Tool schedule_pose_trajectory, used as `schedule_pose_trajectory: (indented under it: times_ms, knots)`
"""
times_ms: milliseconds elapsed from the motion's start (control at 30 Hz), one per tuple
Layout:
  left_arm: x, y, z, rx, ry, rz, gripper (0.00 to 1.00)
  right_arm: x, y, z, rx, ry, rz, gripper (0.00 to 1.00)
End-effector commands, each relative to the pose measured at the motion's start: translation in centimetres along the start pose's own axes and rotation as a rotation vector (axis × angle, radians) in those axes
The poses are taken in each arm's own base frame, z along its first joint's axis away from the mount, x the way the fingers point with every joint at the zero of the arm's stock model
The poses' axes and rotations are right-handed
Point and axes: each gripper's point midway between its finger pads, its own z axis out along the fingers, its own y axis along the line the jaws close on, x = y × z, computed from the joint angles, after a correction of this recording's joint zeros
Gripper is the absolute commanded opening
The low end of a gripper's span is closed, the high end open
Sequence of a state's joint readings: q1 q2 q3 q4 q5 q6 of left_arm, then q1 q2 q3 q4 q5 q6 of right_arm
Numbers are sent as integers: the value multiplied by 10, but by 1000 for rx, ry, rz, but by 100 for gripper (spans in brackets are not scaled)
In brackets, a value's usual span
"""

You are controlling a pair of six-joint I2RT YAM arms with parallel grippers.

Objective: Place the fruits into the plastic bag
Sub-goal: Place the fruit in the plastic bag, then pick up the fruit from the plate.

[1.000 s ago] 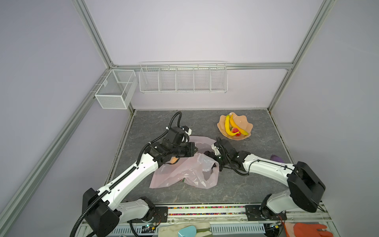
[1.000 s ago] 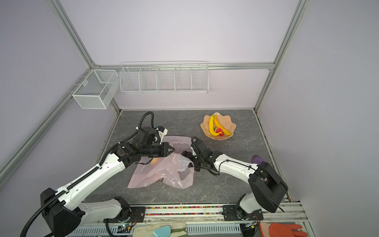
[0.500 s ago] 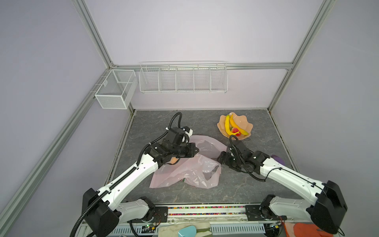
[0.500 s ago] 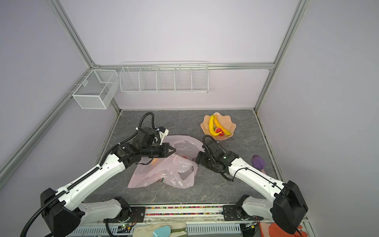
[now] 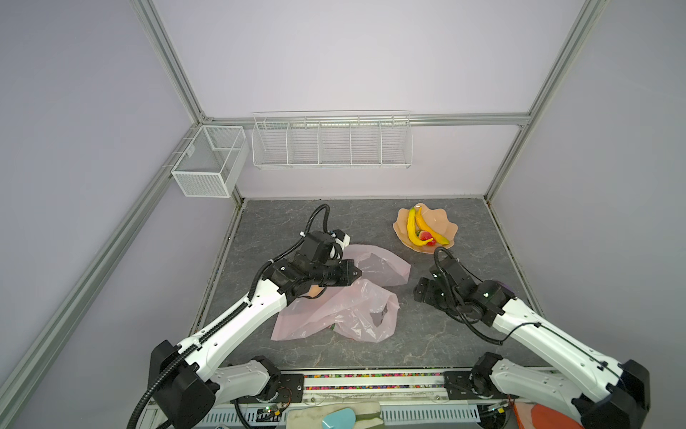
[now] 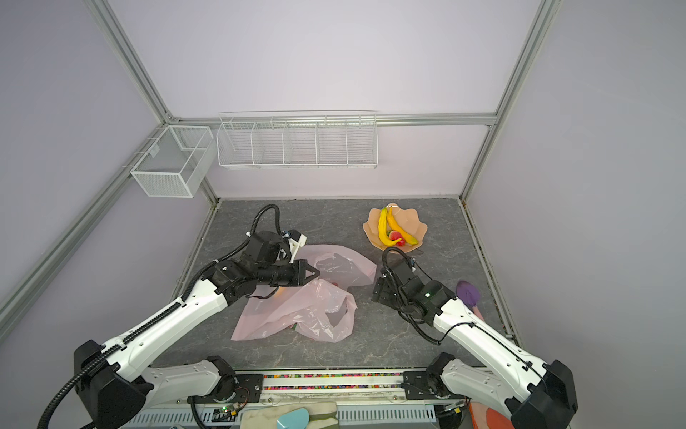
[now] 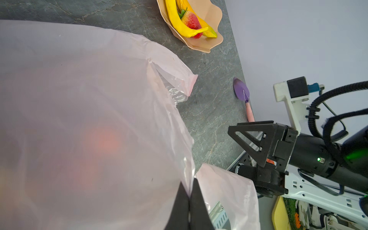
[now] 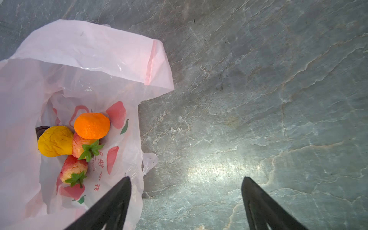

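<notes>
gaping plastic bag [image 8: 89,49] mouth faces right gripper [image 8: 186,177].

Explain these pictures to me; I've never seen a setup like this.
Two white robot arms work at a grey table. Two pictures look down from overhead; two come from cameras on the arms' wrists. The left end effector is shut on the edge of the pink plastic bag. The right end effector is open and empty. Inside the bag lie a tangerine, a pear and two strawberries. A peach bowl holds two bananas and one strawberry. A purple trowel lies by the wall.
</notes>
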State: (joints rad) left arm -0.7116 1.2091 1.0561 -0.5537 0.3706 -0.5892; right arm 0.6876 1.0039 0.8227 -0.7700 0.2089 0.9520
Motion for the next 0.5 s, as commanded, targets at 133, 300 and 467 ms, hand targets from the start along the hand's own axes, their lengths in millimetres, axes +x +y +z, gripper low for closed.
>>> schedule_pose_trajectory:
  times_ms: [133,300,467]
  knots:
    - [-2,-5,-2,26,-9,22,0,0,-18,0,39,-11,-5,89]
    - [-2,-3,-2,18,-10,22,0,-12,-15,2,13,-16,4,89]
    - [-2,-2,-1,16,-10,25,0,-38,-10,5,-14,-27,7,89]
